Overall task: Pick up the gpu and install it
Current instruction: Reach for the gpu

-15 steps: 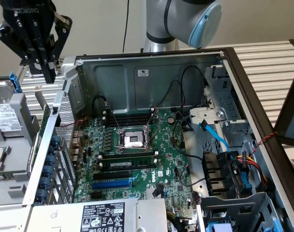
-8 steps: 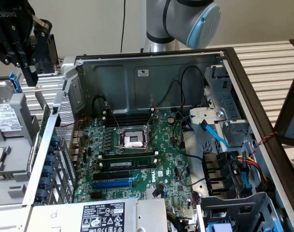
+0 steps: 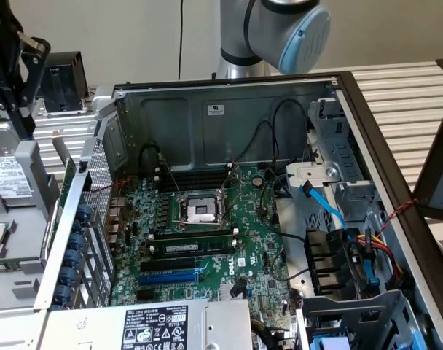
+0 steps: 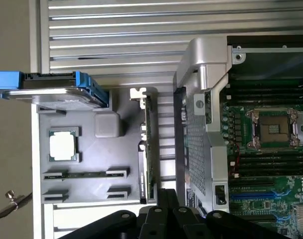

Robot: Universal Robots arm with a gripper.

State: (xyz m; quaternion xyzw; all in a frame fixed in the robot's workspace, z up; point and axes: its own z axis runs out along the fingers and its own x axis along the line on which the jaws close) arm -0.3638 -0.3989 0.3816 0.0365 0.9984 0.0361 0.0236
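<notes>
Empty, clenched fingers (image 4: 165,201) nr gpu (image 4: 148,144), w/o contact; gpu upright in grey tray (image 4: 86,149)

- Open on top: case (image 3: 229,109), with bare room over the motherboard (image 3: 229,262) around the blue slot (image 3: 169,278).
- Looped over the board's far half: loose black cables (image 3: 261,125), near the socket (image 3: 200,211).
- Crowded along the exterior view's right: drive cage (image 3: 334,157), blue cable (image 3: 325,208), black fan block (image 3: 325,262).
- Boxed in at the near edge by the power supply (image 3: 156,328).
- Tight gap beside the card (image 4: 149,149), standing on edge at the grey tray's (image 4: 91,144) side, near the perforated case wall (image 4: 196,159).
</notes>
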